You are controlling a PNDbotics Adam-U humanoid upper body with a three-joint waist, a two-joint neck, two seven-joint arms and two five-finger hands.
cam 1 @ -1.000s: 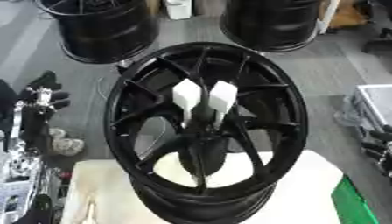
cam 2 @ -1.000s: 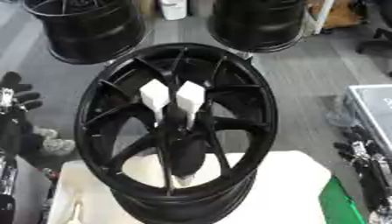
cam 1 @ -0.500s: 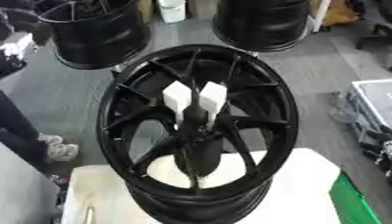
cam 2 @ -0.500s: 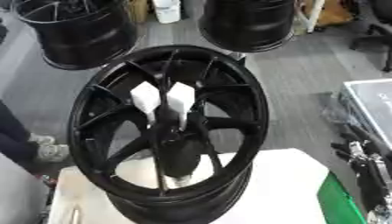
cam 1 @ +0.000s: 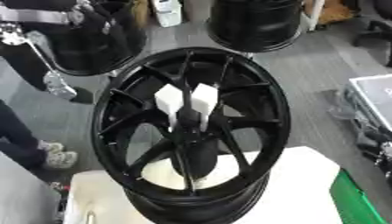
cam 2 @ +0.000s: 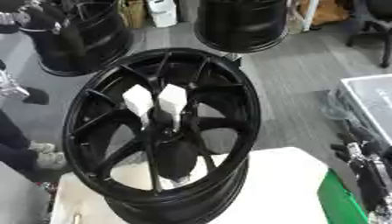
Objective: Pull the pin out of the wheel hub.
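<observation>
Here's the wheel hub (cam 1: pixel 191 131), black and many-spoked, lying flat, face up, on the white surface (cam 1: pixel 299 188). Dead centre sits what I take to be the pin (cam 1: pixel 168 99): two separate white pieces side by side, each with a blocky head and its own stem. Nothing is touching it yet. The left arm (cam 1: pixel 42 15) is up in the top-left corner, well apart from the hub, and whether that hand is open or closed I cannot tell. The right hand (cam 2: pixel 358 162) waits at the lower right edge, its fingers apart and relaxed, holding nothing. To do this well, I'd say the working hand should come in over the spokes, curl round both white heads together, and draw straight along the stems' line rather than sideways. The wheel is only resting on its barrel, so any sideways drag could rock it off the surface, and the spare hand steadying the rim would help. As for containers, there's a grey case (cam 1: pixel 373 98) on the right, contents too unclear to name. A green bin (cam 1: pixel 354 202) shows at the bottom corner with its inside hidden. A white jug (cam 1: pixel 167 11) stands on the floor (cam 1: pixel 306 65) behind.
</observation>
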